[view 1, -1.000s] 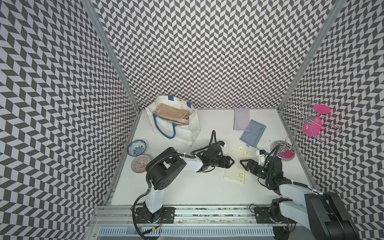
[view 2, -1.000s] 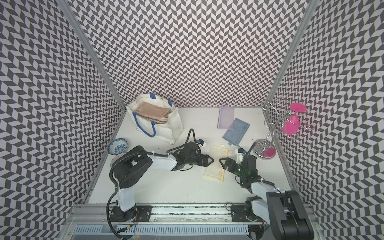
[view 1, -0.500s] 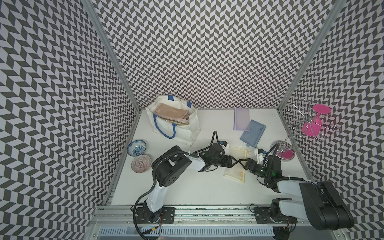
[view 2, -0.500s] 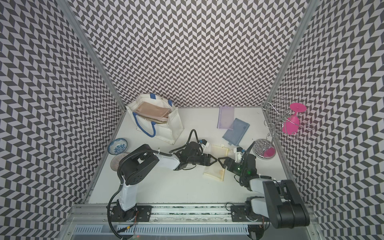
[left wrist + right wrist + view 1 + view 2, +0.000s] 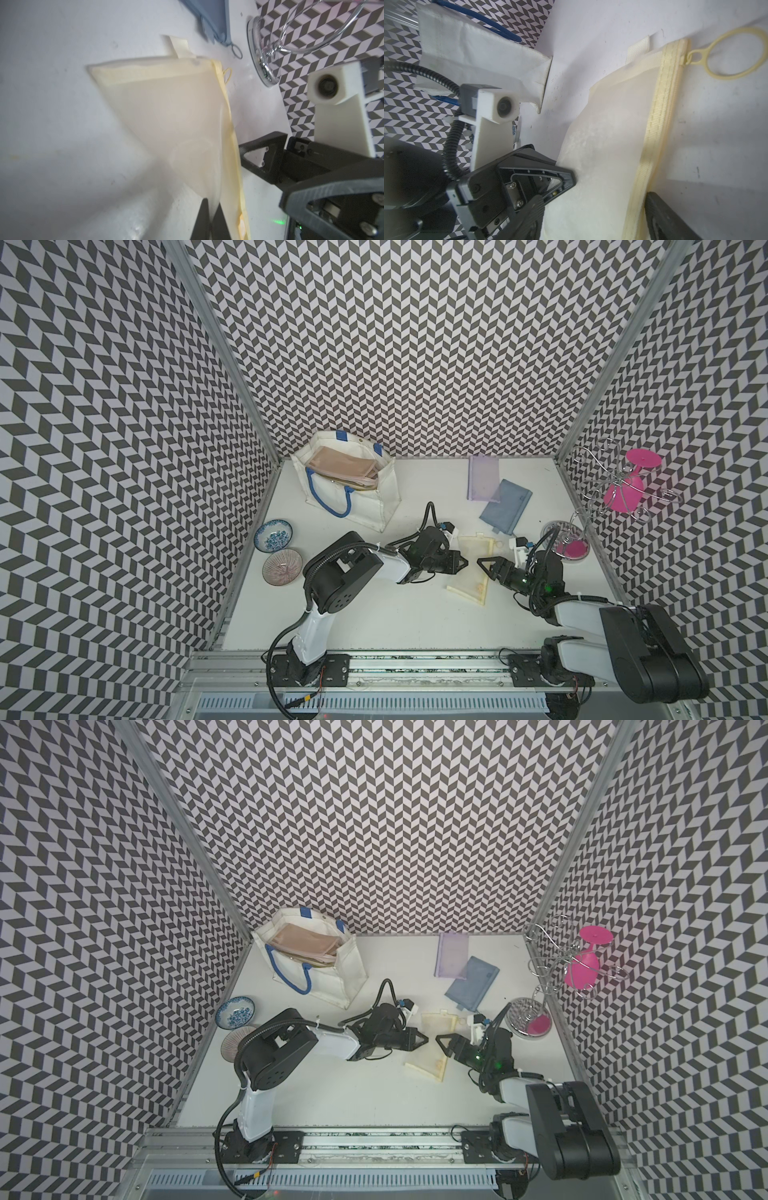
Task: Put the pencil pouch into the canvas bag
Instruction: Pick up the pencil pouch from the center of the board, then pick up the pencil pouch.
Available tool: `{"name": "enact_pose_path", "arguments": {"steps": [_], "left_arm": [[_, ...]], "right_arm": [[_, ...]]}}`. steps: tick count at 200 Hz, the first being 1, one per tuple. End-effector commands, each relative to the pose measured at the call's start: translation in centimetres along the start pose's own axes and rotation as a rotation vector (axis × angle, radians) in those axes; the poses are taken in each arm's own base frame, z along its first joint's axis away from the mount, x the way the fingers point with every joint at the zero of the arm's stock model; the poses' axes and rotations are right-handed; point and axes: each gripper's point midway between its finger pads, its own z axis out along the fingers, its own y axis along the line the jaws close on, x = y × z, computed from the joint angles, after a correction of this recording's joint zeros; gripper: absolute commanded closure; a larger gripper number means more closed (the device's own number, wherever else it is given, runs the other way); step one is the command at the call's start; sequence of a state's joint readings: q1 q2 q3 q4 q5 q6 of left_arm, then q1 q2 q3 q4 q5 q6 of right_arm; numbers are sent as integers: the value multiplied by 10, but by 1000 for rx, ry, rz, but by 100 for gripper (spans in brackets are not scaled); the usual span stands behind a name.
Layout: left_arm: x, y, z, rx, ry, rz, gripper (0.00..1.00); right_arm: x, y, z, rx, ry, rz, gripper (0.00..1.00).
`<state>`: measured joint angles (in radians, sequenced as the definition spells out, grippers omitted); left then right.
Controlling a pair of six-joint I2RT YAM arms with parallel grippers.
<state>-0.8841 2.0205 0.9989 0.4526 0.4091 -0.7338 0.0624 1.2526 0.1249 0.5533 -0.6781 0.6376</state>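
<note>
Now the pale yellow flat mesh pencil pouch [image 5: 473, 568] lies mid-tabletop [image 5: 374, 614], between both arms. The left end effector [image 5: 461, 566] is pinched together on the fabric of its near edge. Opposite, the right end effector [image 5: 484, 570] sits at the zipper edge, jaws apart. The white boxy canvas bag with blue rope handles [image 5: 365, 497] stands well apart, by the back wall.

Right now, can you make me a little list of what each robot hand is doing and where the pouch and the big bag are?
left gripper: shut, pinching one edge of the pencil pouch
right gripper: open, at the pouch's zipper edge
pencil pouch: cream mesh, between the two grippers, outside the bag
canvas bag: standing open near the back wall, tan flat things inside
other pouches: purple pouch and blue pouch, lying on the table, away from both grippers
</note>
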Motion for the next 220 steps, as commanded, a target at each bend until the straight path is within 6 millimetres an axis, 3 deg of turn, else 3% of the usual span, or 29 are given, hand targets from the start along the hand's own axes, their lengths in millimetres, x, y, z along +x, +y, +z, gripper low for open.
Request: {"name": "enact_pose_path", "arguments": {"steps": [1, 50, 54, 65, 100, 120, 138, 149, 174, 193, 220], "left_arm": [[-9, -15, -15, -15, -30, 55, 100], [-29, -36, -76, -145, -104, 169, 100], [-32, -38, -82, -157, -111, 179, 100], [-43, -51, -104, -184, -148, 212, 100], [-100, -96, -182, -282, -321, 306, 100], [-143, -103, -237, -335, -442, 266, 99], [-182, -80, -289, -411, -553, 171, 97], [-202, -64, -322, -448, -627, 121, 98], [-236, -23, -382, -514, -782, 10, 98], [-252, 11, -413, -558, -871, -81, 98], [-270, 53, -434, -625, -940, -173, 99]], "right_arm": [[-9, 14, -5, -47, -43, -63, 23], [-48, 48, -31, -2, -175, -247, 19], [-61, 61, -36, -12, -212, -282, 19], [-72, 71, -44, -5, -257, -325, 18], [-88, 90, -50, -17, -311, -408, 18], [-92, 97, -45, -20, -305, -449, 18], [-94, 96, -35, 68, -276, -496, 16], [-90, 105, -30, 69, -263, -546, 0], [-77, 141, -32, -43, -304, -641, 1], [-67, 160, -35, -111, -328, -697, 1], [-54, 176, -34, -167, -328, -749, 1]]}}
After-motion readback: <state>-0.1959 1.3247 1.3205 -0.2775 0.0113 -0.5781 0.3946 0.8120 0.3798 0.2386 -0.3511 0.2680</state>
